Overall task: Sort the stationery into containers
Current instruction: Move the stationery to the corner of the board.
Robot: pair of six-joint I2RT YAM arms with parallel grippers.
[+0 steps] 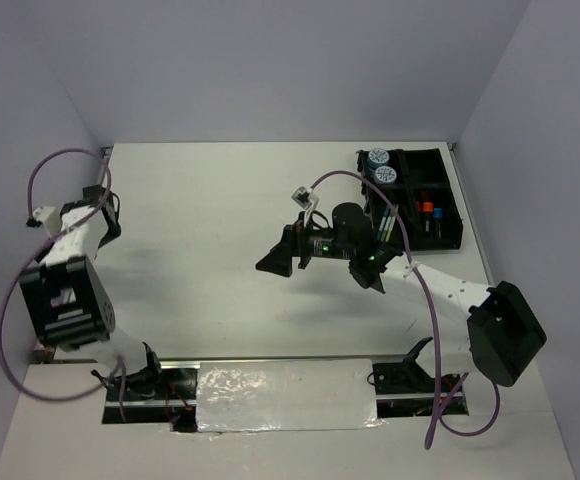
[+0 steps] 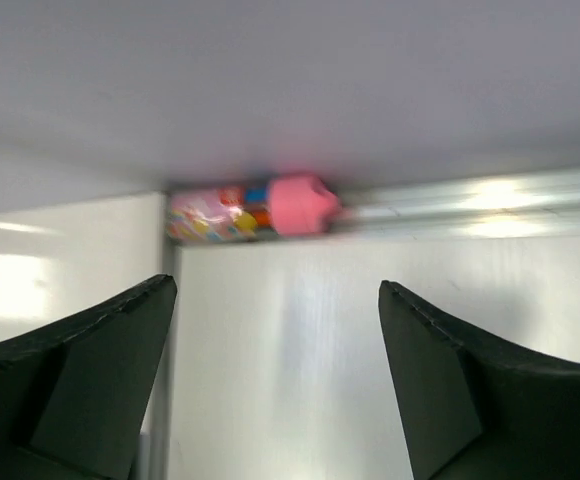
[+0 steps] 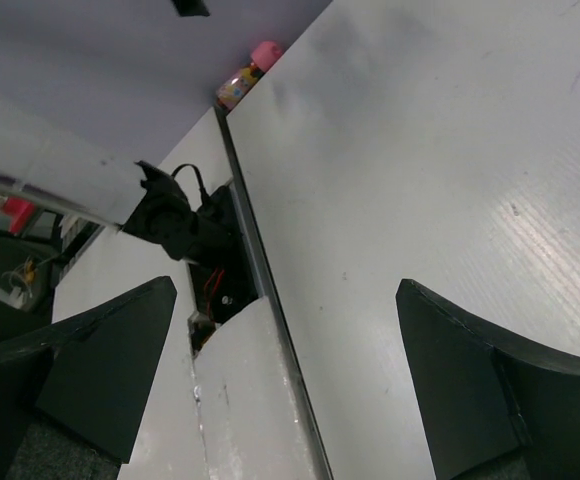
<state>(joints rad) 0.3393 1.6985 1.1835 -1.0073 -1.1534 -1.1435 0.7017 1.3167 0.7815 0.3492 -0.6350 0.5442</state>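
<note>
tray (image 1: 440,153) upper right of frame — tubs (image 1: 377,158) in upper-left cells, highlighters (image 1: 427,214) in right cell | left gripper (image 2: 275,290) spread, empty | right gripper (image 3: 285,290) spread, empty

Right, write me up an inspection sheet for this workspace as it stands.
Surface: white table, no spills seen.
Job's things: black organiser tray at the far right holds two patterned tubs, highlighters and pale pens. The pink bottle lies on its side against the left wall, outside the tray.
Clutter: nothing seen.
Grippers: left gripper open, empty, facing the bottle; right gripper open, empty, over the table.
Cables: left purple cable and right purple cable loop along their arms.
Surroundings: plain pale walls on three sides.
</note>
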